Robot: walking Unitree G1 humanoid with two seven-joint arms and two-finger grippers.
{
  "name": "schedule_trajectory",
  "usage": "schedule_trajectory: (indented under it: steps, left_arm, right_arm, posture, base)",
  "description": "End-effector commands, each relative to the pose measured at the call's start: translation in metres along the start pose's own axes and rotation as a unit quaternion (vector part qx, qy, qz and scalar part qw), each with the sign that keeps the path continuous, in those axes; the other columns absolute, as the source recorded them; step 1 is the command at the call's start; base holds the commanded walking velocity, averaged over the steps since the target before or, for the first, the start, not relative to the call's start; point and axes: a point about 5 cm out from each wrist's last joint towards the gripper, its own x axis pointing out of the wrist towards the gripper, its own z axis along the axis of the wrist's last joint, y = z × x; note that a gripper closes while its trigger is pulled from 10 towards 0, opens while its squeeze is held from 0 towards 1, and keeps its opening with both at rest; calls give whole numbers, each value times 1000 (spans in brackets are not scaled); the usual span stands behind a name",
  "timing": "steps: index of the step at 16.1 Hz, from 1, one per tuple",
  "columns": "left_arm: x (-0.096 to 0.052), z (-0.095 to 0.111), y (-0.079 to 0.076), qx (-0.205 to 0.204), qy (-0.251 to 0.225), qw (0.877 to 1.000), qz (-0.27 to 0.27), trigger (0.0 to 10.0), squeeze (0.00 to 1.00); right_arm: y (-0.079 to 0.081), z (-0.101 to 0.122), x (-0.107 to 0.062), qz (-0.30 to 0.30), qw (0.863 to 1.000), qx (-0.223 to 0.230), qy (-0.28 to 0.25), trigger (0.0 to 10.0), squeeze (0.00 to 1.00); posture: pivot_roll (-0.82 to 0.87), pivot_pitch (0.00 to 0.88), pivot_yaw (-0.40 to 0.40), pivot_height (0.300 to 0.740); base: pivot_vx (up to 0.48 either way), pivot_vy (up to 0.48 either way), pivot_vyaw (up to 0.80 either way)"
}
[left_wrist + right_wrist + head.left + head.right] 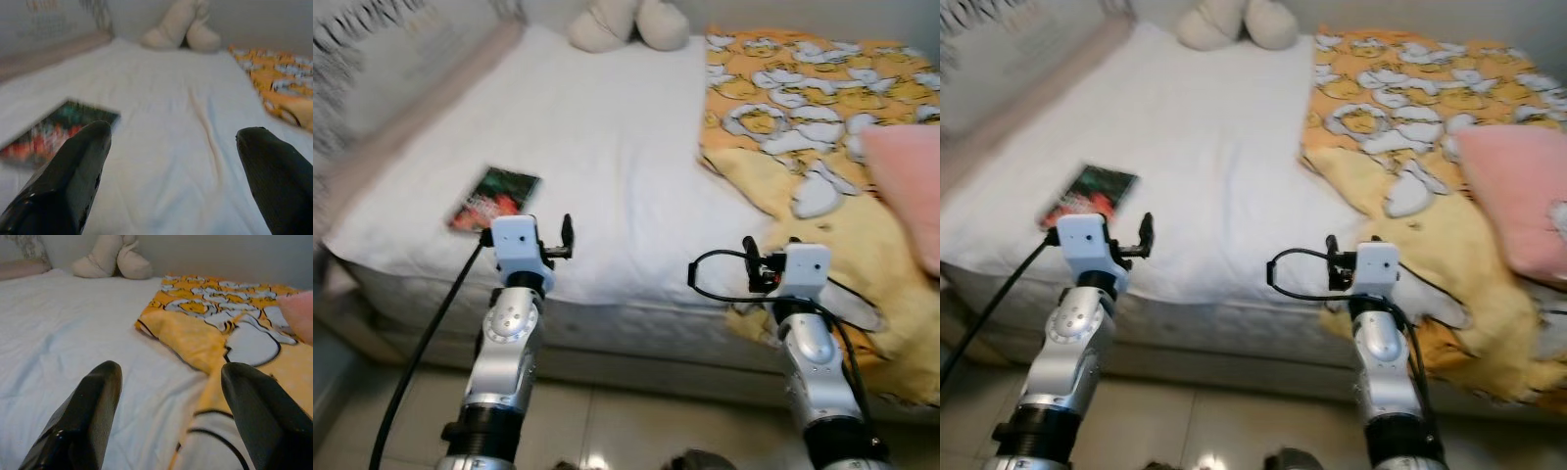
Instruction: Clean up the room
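Observation:
A bed with a white sheet [597, 147] lies before me. A dark book with a red and green cover [494, 199] lies flat near its front left corner. My left gripper [173, 142] hovers open at the bed's front edge, the book [54, 129] just beyond its left finger. A yellow and orange patterned blanket [803, 127] is crumpled over the bed's right side and hangs off the front. My right gripper [168, 382] is open, well above the sheet beside the blanket's [195, 340] folded edge. A pink pillow [906, 186] rests on the blanket at the right.
A cream plush toy [626, 24] sits at the head of the bed by the wall. A padded bed side [382, 108] runs along the left. Tiled floor [636, 421] shows below the mattress front. A black cable [431, 333] hangs from my left arm.

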Motion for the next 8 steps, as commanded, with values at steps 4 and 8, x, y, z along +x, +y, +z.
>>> schedule_trajectory:
  steps: [4,8]
  left_arm:
    - [2,5,1,4,-9,1000,2,10000,0]
    - [2,5,1,4,-9,1000,2,10000,0]
  right_arm:
    - [2,6,3,7,1000,-1,-10,10000,0]
    - [2,6,3,7,1000,-1,-10,10000,0]
  posture:
    - [-137,0,68,719]
    - [-137,0,68,719]
  base:
    - [0,-461,0]
    - [0,-461,0]
